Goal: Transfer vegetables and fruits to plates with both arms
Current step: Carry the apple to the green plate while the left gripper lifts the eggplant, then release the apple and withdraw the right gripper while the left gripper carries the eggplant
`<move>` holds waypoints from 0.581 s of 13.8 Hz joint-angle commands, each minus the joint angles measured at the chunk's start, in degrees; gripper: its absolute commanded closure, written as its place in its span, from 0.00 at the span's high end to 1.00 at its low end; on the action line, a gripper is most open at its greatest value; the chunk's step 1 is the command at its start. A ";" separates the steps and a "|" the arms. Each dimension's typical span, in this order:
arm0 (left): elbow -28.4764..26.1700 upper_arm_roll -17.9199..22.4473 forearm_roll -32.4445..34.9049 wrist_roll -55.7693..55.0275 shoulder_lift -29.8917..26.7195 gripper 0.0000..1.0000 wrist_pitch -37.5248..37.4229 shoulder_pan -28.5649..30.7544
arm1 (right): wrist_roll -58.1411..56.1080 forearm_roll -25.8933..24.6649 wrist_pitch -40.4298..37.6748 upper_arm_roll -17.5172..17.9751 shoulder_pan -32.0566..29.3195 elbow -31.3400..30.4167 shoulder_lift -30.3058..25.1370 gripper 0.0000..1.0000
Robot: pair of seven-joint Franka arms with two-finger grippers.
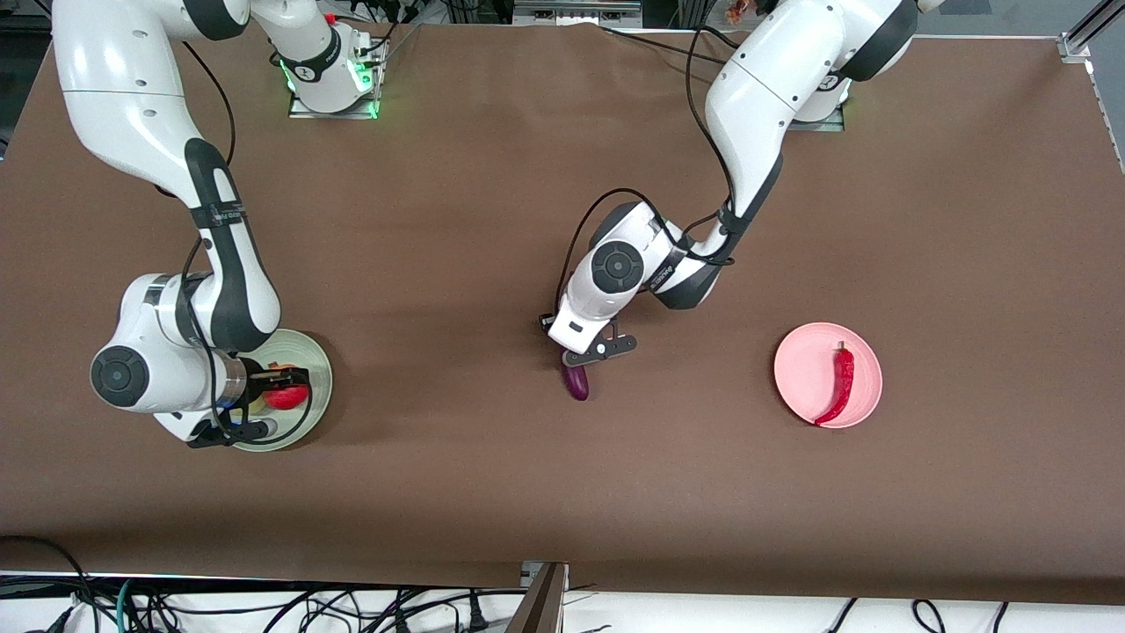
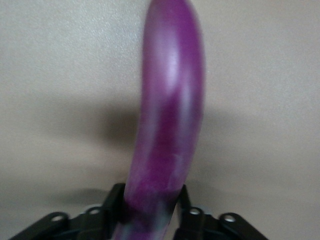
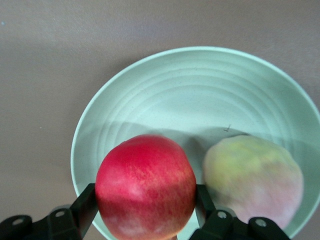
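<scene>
In the front view, the red chili pepper is seen already lying on the pink plate at the right of the frame, so that vegetable is judged done. At centre frame, the left gripper is closing on the eggplant, whose glossy purple tip pokes out below the fingers over bare table, well apart from the pink plate: that carry is judged still to be made. At lower left, the right gripper is held over the mint green plate, clamped on the red fruit.

In the left wrist view, the eggplant fills the centre, long, slim, slightly curved, between the black fingers.

In the right wrist view, the red fruit is gripped at lower centre above the mint green plate; the yellow-green peach, blushed pink, already rests on it at lower right. Release of the red fruit is judged to remain.
</scene>
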 commanded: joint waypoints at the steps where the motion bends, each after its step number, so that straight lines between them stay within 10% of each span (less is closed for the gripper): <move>1: 2.16 0.94 0.45 0.43 0.25 0.15 -0.53 -0.03 | 0.18 -0.81 1.31 0.49 -0.44 -0.12 0.65 0.70; 2: 2.16 1.02 0.54 0.95 -0.45 0.04 -0.96 0.76 | -0.34 -0.72 1.05 0.49 -0.45 0.32 0.21 1.00; 8: 1.73 0.94 0.54 23.93 -8.09 0.00 -18.25 13.66 | -0.52 -1.24 -11.67 0.40 -0.18 2.86 -10.41 1.00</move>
